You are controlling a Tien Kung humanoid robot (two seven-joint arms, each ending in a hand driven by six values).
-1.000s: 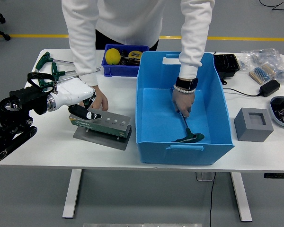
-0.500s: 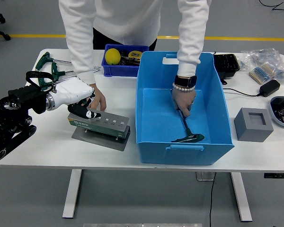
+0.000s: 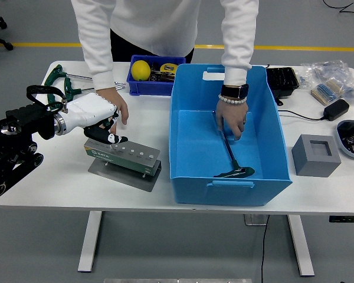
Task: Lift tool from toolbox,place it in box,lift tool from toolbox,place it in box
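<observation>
A green toolbox (image 3: 125, 156) lies on a grey plate (image 3: 115, 174) at the table's left front. My left hand (image 3: 106, 134), white-backed on a black arm, rests over the toolbox's left end; what it holds is hidden. One of the person's hands (image 3: 119, 108) hovers just behind my hand. The big blue box (image 3: 271, 147) stands mid-table. Inside it lies a dark tool with a green head (image 3: 235, 172), and the person's other hand (image 3: 231, 121), with a watch and bead bracelet, holds the far end of its handle.
A small blue bin (image 3: 165, 87) with a yellow ball (image 3: 141, 69) stands at the back. Green-handled tools (image 3: 64, 82) lie at the far left. To the right are a grey block (image 3: 315, 154), a black tray (image 3: 282, 79), a charger (image 3: 335, 109) and bagged parts (image 3: 327, 88).
My left hand has shifted slightly up, and the toolbox with its plate slid a little left. The person's hand beside it drew back; the hand in the box moved up the handle.
</observation>
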